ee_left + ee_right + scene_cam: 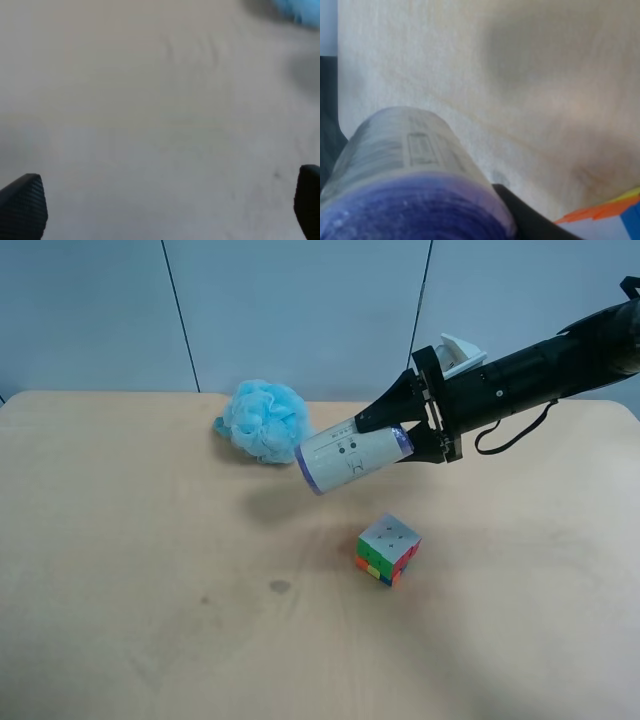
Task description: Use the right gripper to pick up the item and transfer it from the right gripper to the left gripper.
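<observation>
Right wrist view: right gripper (385,440) is clamping the can (405,165) at its purple lid end. The can's body is jutting out sideways, airborne over the table (150,590), above the cube (388,548) and toward the puff (265,420).

Risk: gripping so near one end is inviting the can to pivot or slip, drop beside the cube and roll.

Left gripper (165,205) is hanging wide open and empty over bare table; its place relative to the cube cannot be told.

Risk: the right jaws letting go before the left ones are closing on the free end.
</observation>
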Tool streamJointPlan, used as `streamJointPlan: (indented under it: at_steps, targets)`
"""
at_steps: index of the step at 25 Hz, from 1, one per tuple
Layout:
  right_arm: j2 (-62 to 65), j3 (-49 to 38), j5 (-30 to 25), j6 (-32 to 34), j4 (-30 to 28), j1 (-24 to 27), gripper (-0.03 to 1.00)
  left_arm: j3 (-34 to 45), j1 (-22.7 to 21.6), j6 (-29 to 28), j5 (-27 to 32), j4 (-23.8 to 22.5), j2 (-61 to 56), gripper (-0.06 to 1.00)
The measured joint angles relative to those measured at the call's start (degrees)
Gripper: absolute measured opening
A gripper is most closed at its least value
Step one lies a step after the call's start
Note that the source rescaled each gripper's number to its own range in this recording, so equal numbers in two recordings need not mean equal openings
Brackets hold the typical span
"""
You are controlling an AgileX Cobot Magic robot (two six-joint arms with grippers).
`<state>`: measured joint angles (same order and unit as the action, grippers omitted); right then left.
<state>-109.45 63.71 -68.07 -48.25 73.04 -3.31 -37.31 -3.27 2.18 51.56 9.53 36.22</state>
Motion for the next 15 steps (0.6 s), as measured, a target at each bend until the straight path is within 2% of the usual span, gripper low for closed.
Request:
streamJointPlan:
  at_steps: [4, 9, 10, 15]
  targets:
    - [0.0, 0.0, 0.0, 0.0, 0.0, 0.0, 0.0, 0.0, 0.0, 9.98, -3.57, 11.62, 11.79, 1.0]
    - [0.0, 0.0, 0.0, 0.0, 0.0, 0.0, 0.0, 0.0, 0.0, 26.76, -4.25, 29.7, 23.49, 1.0]
    - [0.0, 0.0, 0.0, 0.0, 0.0, 0.0, 0.0, 0.0, 0.0, 31.34, -4.2, 34.82, 25.73, 1.0]
    - [0.0, 0.0, 0.0, 0.0, 0.26, 0.0, 0.0, 0.0, 0.0, 49.05, 1.54, 54.08, 35.77, 1.0]
